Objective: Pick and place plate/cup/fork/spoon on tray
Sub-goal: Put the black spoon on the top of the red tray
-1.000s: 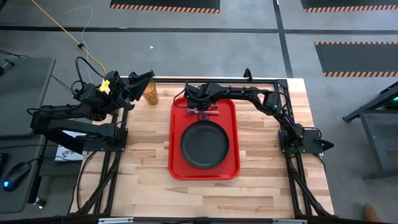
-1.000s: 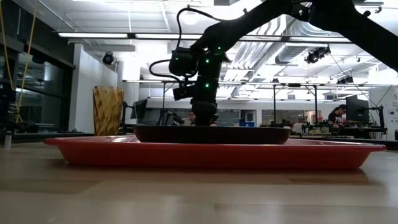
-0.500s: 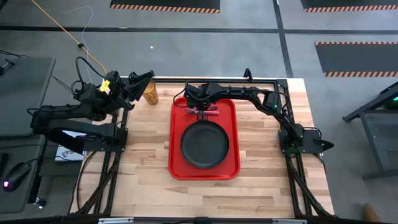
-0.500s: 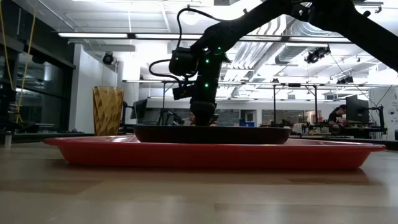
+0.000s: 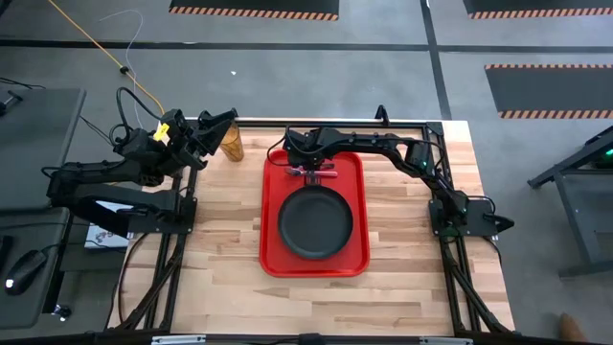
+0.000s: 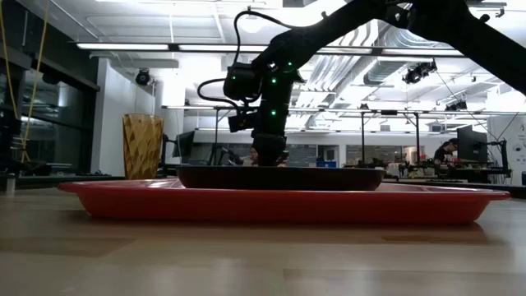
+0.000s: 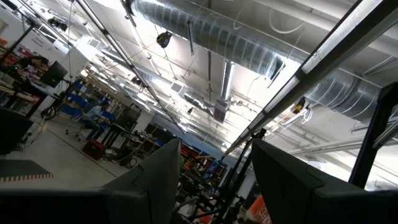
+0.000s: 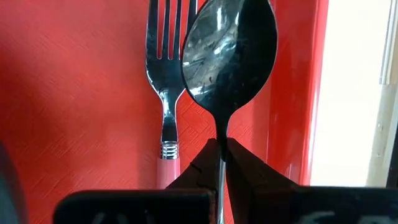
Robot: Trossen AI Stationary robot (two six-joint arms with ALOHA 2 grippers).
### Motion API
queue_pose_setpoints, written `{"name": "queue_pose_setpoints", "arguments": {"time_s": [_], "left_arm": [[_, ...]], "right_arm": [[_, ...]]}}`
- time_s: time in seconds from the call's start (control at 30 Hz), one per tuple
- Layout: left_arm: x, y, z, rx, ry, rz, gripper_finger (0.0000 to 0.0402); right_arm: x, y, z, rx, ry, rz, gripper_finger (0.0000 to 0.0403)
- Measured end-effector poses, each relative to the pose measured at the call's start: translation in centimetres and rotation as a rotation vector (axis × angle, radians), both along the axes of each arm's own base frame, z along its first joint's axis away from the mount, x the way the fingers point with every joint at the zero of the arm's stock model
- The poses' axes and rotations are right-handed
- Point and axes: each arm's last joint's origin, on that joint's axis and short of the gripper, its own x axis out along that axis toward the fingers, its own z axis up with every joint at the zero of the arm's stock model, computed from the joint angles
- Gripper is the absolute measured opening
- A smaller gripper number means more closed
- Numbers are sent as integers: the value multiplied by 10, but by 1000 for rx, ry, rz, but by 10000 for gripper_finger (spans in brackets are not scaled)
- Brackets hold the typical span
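The red tray [image 5: 271, 240] lies mid-table with the black plate [image 5: 315, 224] on its near half. My right gripper [image 5: 306, 171] points down over the tray's far end, behind the plate in the low view [image 6: 267, 156], and is shut on the dark spoon [image 8: 229, 53]. The pink-handled fork [image 8: 165, 93] lies flat on the tray beside the spoon. The amber cup [image 5: 231, 146] stands on the table at the far left, next to my left gripper [image 5: 216, 123], which is open, empty and tilted up toward the ceiling [image 7: 214, 180]. My right gripper pinches the spoon's slim handle [image 8: 221, 140] just behind the bowl between its two fingertips, coming from above. The bowl [image 8: 230, 43] sticks out past the fingertips and overlaps the fork's tines. More of the handle shows between the fingers. Whether the bowl touches the tray, I cannot tell.
The tray's raised rim [image 8: 317, 81] runs close beside the spoon. Bare wooden table [image 5: 412, 240] shows to the right of the tray and on its near side. The arms' frames stand along both table edges.
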Motion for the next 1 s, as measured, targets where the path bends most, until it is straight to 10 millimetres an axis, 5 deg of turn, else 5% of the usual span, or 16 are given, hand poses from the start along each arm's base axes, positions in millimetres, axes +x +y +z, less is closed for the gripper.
{"name": "queue_pose_setpoints", "arguments": {"time_s": [0.47,0.73,1.0], "left_arm": [[0,0,0,0,1,0,188],[0,0,0,1,1,0,188],[0,0,0,9,5,6,188]], "right_arm": [[0,0,0,2,-5,-26,103],[-3,-3,2,-12,11,-30,117],[-41,-31,50,131,-6,-172,117]]}}
